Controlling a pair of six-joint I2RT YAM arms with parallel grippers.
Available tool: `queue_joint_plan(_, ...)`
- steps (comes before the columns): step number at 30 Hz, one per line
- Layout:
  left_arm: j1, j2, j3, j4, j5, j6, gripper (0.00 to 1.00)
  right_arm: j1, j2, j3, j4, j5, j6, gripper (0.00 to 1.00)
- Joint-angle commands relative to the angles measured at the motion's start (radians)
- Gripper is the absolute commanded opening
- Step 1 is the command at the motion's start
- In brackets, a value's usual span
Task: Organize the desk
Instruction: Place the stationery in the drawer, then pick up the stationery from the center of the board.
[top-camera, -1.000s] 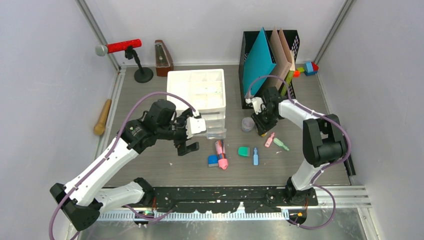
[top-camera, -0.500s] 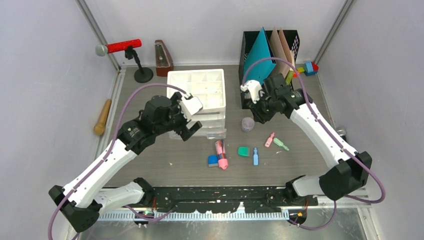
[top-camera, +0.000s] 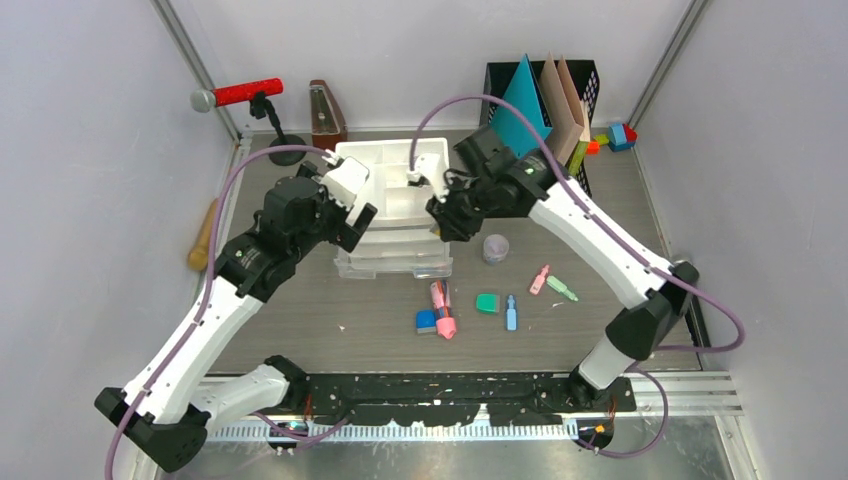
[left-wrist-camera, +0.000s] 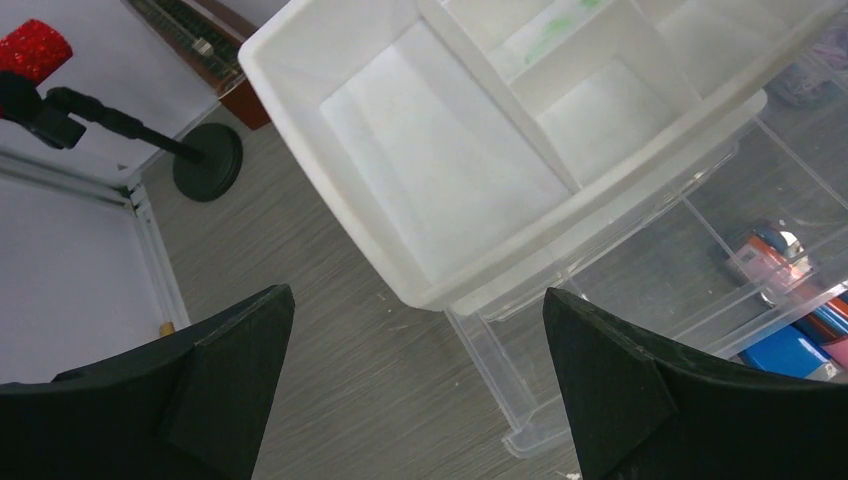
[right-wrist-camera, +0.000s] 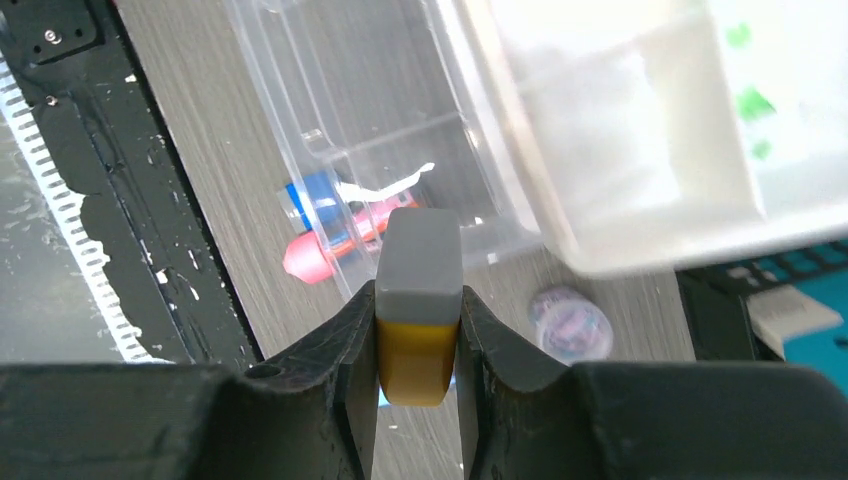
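Observation:
The desk (top-camera: 330, 325) carries a white compartment tray (top-camera: 395, 170) on top of a clear drawer unit (top-camera: 400, 258). My right gripper (top-camera: 446, 215) hovers at the tray's right front corner. In the right wrist view it (right-wrist-camera: 420, 345) is shut on a grey-and-yellow block (right-wrist-camera: 420, 290), held upright above the clear drawers (right-wrist-camera: 340, 120). My left gripper (top-camera: 352, 218) hangs at the tray's left front corner. In the left wrist view it (left-wrist-camera: 417, 330) is open and holds nothing, with the tray (left-wrist-camera: 440, 190) and bare desk (left-wrist-camera: 330, 340) below it.
Small items lie in front of the drawers: pink highlighter (top-camera: 441, 310), blue block (top-camera: 426, 321), green block (top-camera: 487, 302), small bottles (top-camera: 511, 312), round pot (top-camera: 495, 248). A black file holder (top-camera: 497, 95) with folders, a microphone (top-camera: 245, 93), a metronome (top-camera: 326, 115) and a wooden stick (top-camera: 205, 235) stand around.
The right arm carried the block leftward from beside the file holder to the tray's right corner. The left arm rose and moved back to the tray's left corner, its jaws widening slightly.

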Motion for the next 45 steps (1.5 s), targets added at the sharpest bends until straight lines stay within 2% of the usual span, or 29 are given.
queue_joint_plan(1, 0.027, -0.044, 0.044, -0.025, -0.053, -0.025, 1.00, 0.060, 0.076, 0.101, -0.016, -0.005, -0.024, 0.23)
queue_joint_plan(4, 0.034, -0.063, 0.044, -0.035, -0.064, -0.024, 1.00, 0.086, 0.142, 0.159, -0.020, -0.001, -0.022, 0.25)
queue_joint_plan(6, 0.037, -0.072, 0.044, -0.038, -0.067, -0.022, 1.00, 0.109, 0.179, 0.184, -0.030, 0.003, -0.019, 0.31)
queue_joint_plan(8, 0.036, -0.078, 0.044, -0.041, -0.069, -0.021, 1.00, 0.119, 0.205, 0.199, -0.035, 0.025, -0.011, 0.43)
queue_joint_plan(9, 0.036, -0.079, 0.044, -0.040, -0.069, -0.019, 1.00, 0.121, 0.217, 0.202, -0.033, 0.045, -0.007, 0.55)
queue_joint_plan(10, 0.036, -0.081, 0.043, -0.040, -0.069, -0.019, 1.00, 0.123, 0.219, 0.204, -0.030, 0.057, -0.003, 0.60)
queue_joint_plan(11, 0.036, -0.082, 0.043, -0.040, -0.069, -0.019, 1.00, 0.123, 0.220, 0.204, -0.023, 0.079, 0.004, 0.70)
queue_joint_plan(13, 0.036, -0.084, 0.040, -0.038, -0.068, -0.018, 1.00, 0.123, 0.212, 0.202, -0.011, 0.112, 0.008, 0.80)
queue_joint_plan(15, 0.036, -0.086, 0.036, -0.033, -0.066, -0.018, 1.00, 0.123, 0.196, 0.198, -0.001, 0.141, 0.009, 0.83)
queue_joint_plan(20, 0.036, -0.081, 0.028, -0.020, -0.060, -0.015, 1.00, 0.122, 0.125, 0.157, 0.010, 0.185, -0.008, 0.84)
queue_joint_plan(28, 0.036, -0.047, 0.013, 0.025, -0.026, -0.015, 1.00, 0.068, -0.127, -0.094, 0.078, 0.171, -0.068, 0.84)
queue_joint_plan(34, 0.036, -0.019, 0.027, 0.038, 0.012, -0.004, 1.00, -0.059, -0.284, -0.341, 0.090, 0.077, -0.091, 0.84)
queue_joint_plan(35, 0.036, -0.010, 0.038, 0.034, 0.029, -0.002, 1.00, -0.106, -0.333, -0.489, 0.135, 0.073, -0.090, 0.85)
queue_joint_plan(36, 0.036, -0.005, 0.042, 0.033, 0.039, 0.001, 1.00, -0.119, -0.345, -0.567, 0.150, 0.073, -0.087, 0.85)
queue_joint_plan(45, 0.036, 0.007, 0.054, 0.042, 0.061, -0.002, 1.00, -0.140, -0.460, -0.903, 0.415, 0.055, -0.080, 0.89)
